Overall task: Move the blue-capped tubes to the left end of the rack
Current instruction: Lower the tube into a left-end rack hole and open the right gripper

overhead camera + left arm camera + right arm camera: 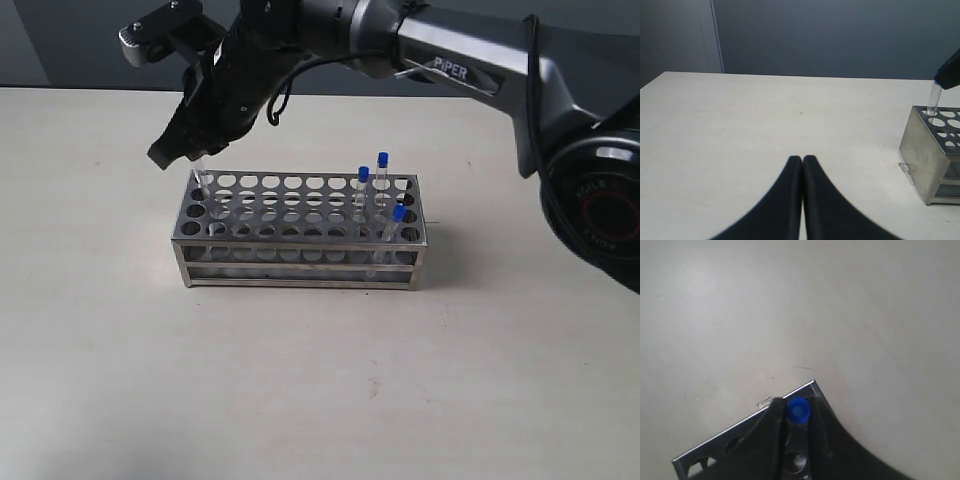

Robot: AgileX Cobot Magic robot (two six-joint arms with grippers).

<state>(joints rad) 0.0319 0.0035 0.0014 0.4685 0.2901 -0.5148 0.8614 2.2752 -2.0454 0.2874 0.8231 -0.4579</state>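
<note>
The silver rack (300, 258) stands mid-table. My right gripper (190, 150) reaches across to its left end, shut on a blue-capped tube (203, 176) whose lower end sits in the far left corner hole. From the right wrist view, the blue cap (798, 411) shows between the right gripper's (798, 407) fingers, above the rack's corner (715, 446). Three more blue-capped tubes (362, 185) (382, 170) (397, 222) stand at the rack's right end. My left gripper (802, 159) is shut and empty over bare table, well apart from the rack (930, 150) and the held tube (933, 100).
The right arm (470, 60) stretches over the rack from the right, with its base (600, 210) at the right edge. Bare table (300, 390) lies in front of the rack and to its left.
</note>
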